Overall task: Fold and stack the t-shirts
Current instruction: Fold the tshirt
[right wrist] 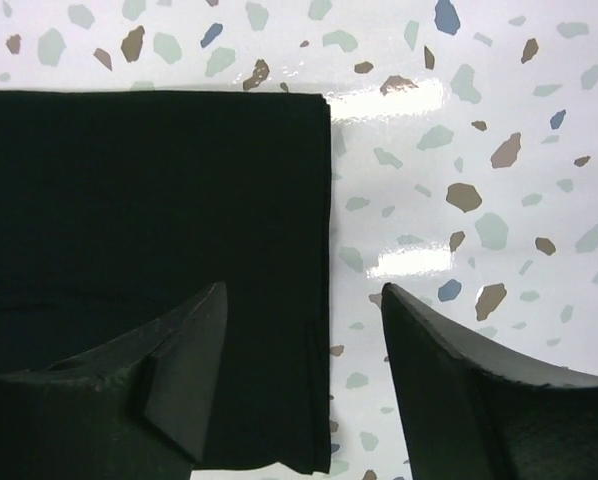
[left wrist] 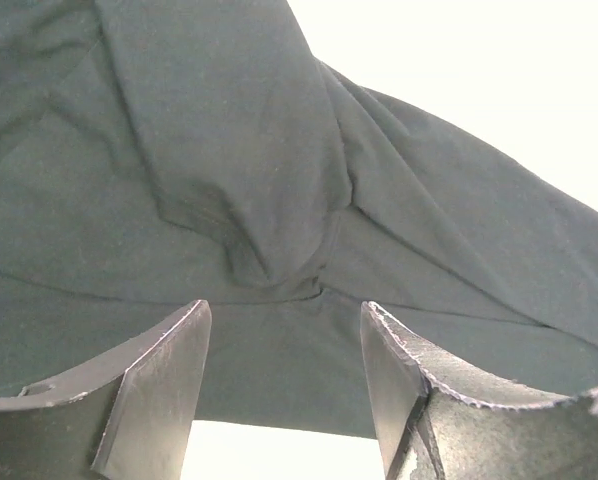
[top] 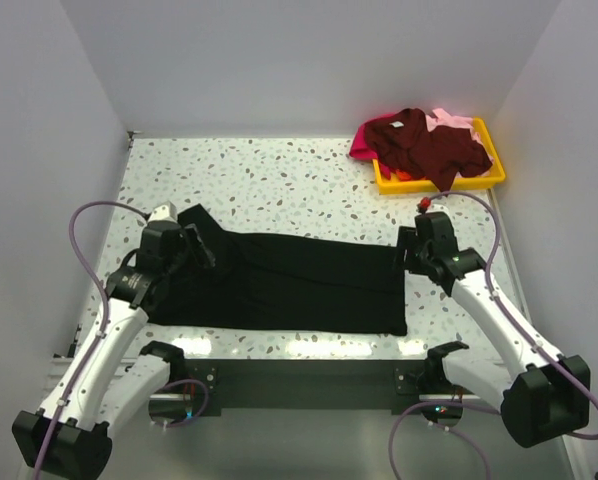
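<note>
Back wall: plain white panel (top: 309, 60) right across the far side, smooth and unmarked.
Left wall: another white panel (top: 39, 130), slanting down to meet the table on the left.
Right wall: same white again (top: 569, 110), closing off the right side.
Table: white terrazzo-look top (top: 279, 170), and up close it's flecked with grey, brown and blue chips (right wrist: 499, 150).
Near edge: a dark frame (top: 299, 385) runs below the table's near lip.
Light: bright, even, coming from above; glossy glare patches (right wrist: 399, 100) flare on the tabletop, with more shine along the near edge.
</note>
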